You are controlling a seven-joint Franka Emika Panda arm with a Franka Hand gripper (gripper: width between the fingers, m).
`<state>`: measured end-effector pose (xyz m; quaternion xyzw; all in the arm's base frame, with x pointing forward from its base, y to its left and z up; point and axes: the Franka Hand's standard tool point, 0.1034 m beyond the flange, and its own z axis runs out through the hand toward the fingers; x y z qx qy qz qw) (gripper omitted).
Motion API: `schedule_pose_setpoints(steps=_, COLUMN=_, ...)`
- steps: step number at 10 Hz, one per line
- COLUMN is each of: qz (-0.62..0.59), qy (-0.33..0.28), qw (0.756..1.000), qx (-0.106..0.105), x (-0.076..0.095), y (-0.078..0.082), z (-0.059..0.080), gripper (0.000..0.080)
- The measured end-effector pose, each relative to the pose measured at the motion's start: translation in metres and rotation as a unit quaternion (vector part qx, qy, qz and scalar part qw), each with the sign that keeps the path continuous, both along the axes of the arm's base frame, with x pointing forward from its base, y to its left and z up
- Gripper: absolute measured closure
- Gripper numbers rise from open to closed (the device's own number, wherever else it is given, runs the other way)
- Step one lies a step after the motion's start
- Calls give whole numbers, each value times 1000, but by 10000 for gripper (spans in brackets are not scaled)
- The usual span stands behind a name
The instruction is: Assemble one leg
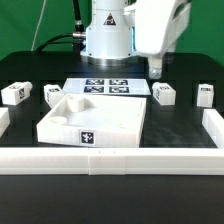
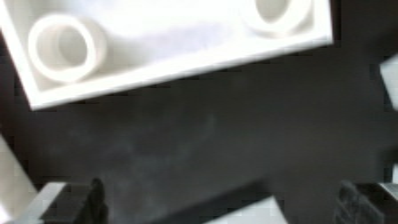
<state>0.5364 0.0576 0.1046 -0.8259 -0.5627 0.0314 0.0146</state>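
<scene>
Four white legs with tags lie on the black table in the exterior view: two at the left [image 1: 15,93] [image 1: 52,93] and two at the right [image 1: 165,94] [image 1: 204,94]. My gripper [image 1: 157,68] hangs in the air just above and behind the nearer right leg, not touching it. In the wrist view my gripper [image 2: 217,200] is open with black table and a white piece's corner between the dark fingers [image 2: 71,200]. The large white square panel [image 1: 60,128] lies in the middle; its rim with two round holes [image 2: 160,50] shows in the wrist view.
The marker board [image 1: 105,87] lies behind the panel, in front of the robot base [image 1: 107,35]. A low white wall [image 1: 110,160] runs along the front, with side pieces at the left [image 1: 4,120] and right [image 1: 214,125].
</scene>
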Motion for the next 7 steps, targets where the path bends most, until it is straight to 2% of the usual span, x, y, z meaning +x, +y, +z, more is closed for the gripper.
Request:
schedule_pose_setpoints(steps=1, qz=-9, qy=-3, qw=1000, qx=0, x=-3, y=-21, z=-5, gripper=150)
schedule_pose_setpoints(steps=5, qz=-4, qy=-2, qw=1000, qx=0, x=-3, y=-22, z=-6, gripper=150)
schedule_pose_setpoints(steps=6, qz=22, qy=-5, qw=1000, qx=3, x=-5, y=-27, z=-11, gripper=150)
schedule_pose_setpoints(steps=7, qz=63, qy=-20, qw=998, qx=8, x=-13, y=-36, z=-21, gripper=150)
